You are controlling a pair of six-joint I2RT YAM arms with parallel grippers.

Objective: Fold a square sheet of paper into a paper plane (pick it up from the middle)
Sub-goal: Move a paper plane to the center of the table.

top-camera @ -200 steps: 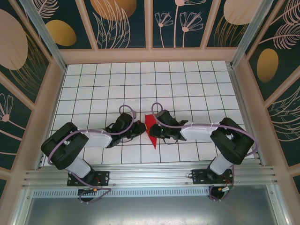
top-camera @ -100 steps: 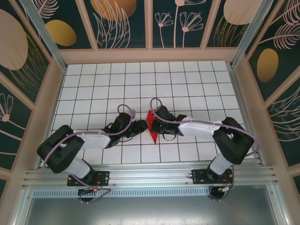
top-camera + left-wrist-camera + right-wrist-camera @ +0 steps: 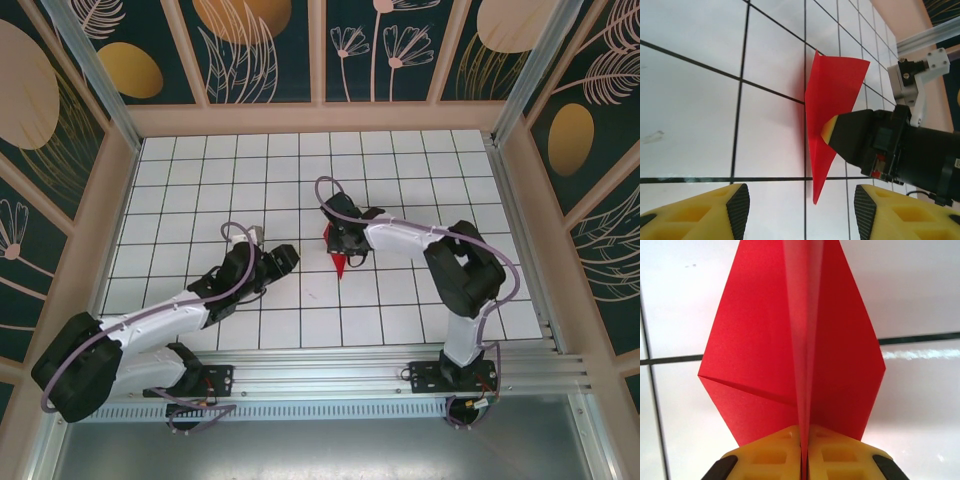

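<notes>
Overhead, the right gripper hides much of the red paper plane near the middle of the tiled table. The left gripper sits just beside it. From the left wrist, its yellow jaws gape, empty. From the right wrist, closed jaws pinch the paper plane's centre fold, its tip cut off.

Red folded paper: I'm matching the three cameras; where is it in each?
Top external: red paper just right of centre, in the right claw.
Left wrist: paper centre, pinched from the right.
Right wrist: paper centre, clamped at bottom.
Shared landmark: the right claw gripping it.
</notes>
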